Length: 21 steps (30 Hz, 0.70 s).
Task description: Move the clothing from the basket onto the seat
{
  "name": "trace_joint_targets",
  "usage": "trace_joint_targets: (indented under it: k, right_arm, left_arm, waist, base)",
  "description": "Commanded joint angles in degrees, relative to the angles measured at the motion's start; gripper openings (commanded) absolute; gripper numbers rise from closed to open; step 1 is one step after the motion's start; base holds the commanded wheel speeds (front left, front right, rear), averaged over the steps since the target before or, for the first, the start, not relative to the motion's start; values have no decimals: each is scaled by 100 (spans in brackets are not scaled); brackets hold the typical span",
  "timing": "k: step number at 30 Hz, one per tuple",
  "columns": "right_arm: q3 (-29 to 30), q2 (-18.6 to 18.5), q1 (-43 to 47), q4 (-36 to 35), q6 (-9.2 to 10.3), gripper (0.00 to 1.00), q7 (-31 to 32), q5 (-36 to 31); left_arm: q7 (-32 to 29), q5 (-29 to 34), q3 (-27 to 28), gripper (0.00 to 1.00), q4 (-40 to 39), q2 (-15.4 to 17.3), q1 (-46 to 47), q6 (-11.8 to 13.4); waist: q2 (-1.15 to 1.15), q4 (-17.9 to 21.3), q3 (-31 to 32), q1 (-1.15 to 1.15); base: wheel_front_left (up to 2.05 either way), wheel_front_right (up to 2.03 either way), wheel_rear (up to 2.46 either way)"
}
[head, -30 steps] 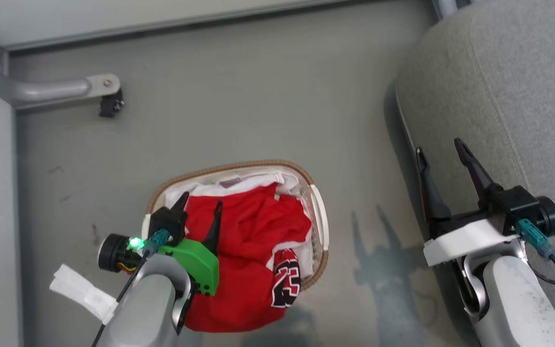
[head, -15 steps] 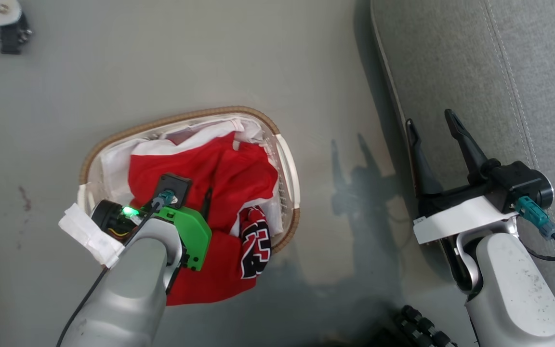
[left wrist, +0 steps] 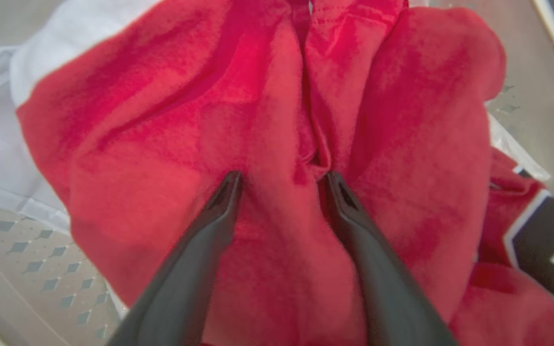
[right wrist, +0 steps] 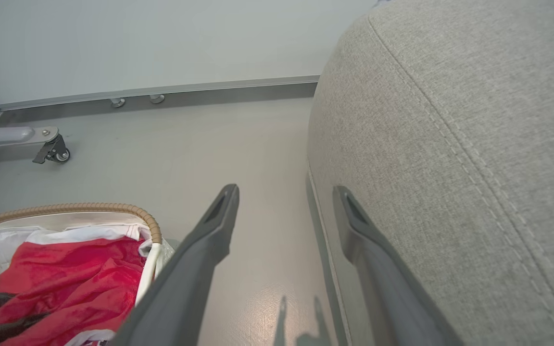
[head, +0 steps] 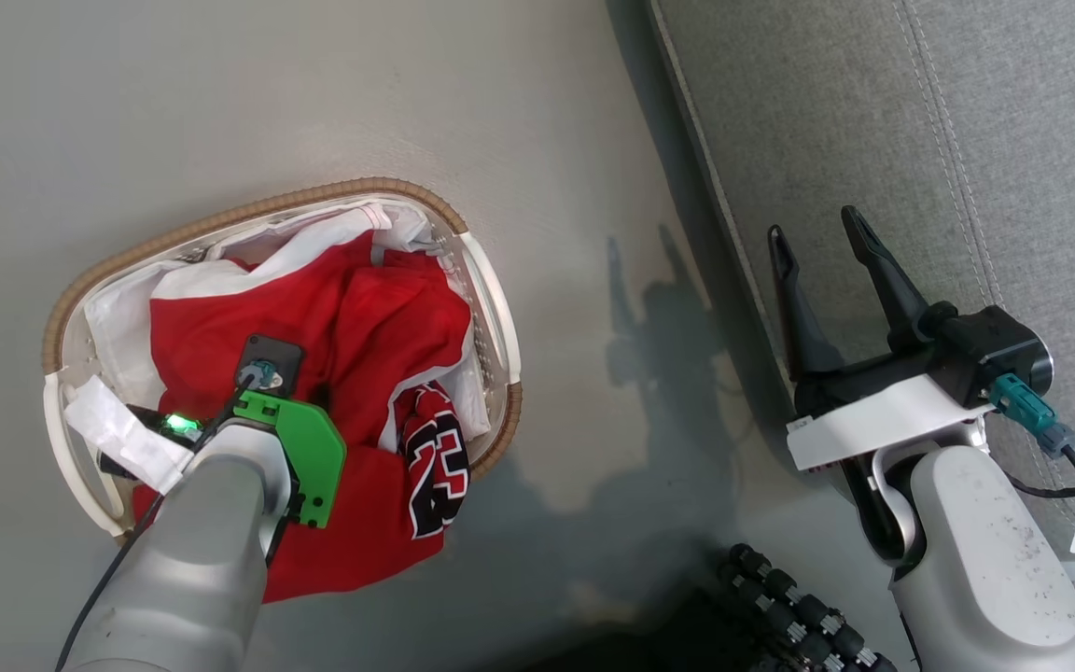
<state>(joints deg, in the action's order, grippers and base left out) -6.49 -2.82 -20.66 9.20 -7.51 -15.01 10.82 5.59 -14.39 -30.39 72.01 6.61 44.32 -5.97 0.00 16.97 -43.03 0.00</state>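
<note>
The basket (head: 248, 207) stands on the floor, its brown rim (right wrist: 89, 207) around a heap of red clothing (head: 379, 317). A jersey numbered 23 (head: 432, 457) hangs over its near edge. My left arm (head: 211, 504) points down into the heap. In the left wrist view my left gripper (left wrist: 284, 177) is open, both tips pressed into the red clothing (left wrist: 402, 96) with a ridge of fabric between them. Its dark fingers (right wrist: 12, 328) also lie on the red cloth in the right wrist view. My right gripper (head: 812, 224) is open and empty at the edge of the grey seat (head: 873, 112).
Bare grey floor (head: 593, 280) separates the basket from the seat (right wrist: 474, 120). A black wheel with rollers shows at the bottom of the head view. A metal frame leg with a caster (right wrist: 51, 146) and the wall's baseboard (right wrist: 161, 93) stand beyond the basket.
The head camera has swung, shifting the whole picture. My left gripper has gone down into the red clothing, its fingers now sunk in the fabric. The right gripper stays open by the seat.
</note>
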Motion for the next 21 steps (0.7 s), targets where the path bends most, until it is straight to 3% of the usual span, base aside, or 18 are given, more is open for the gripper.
trace_joint_targets:
  k: [1, 11, 21]
  right_arm:
    - [-2, -13, -52, 25, 4, 100, -26, 23]
    - [6, -16, 111, 127, 4, 100, -26, -167]
    - [128, -19, 518, 295, 4, 100, -26, -533]
  left_arm:
    - [-32, -77, 15, 0, 19, 38, 88, 13]
    - [322, -211, -96, 0, 24, -185, -89, -94]
    - [764, -307, -407, 0, -177, -331, -393, -146]
  waist:
    - [0, 2, 12, 0]
    - [0, -328, 536, 0]
    - [0, -949, 1707, 0]
  base:
    - [0, 0, 0]
    - [0, 0, 0]
    - [0, 0, 0]
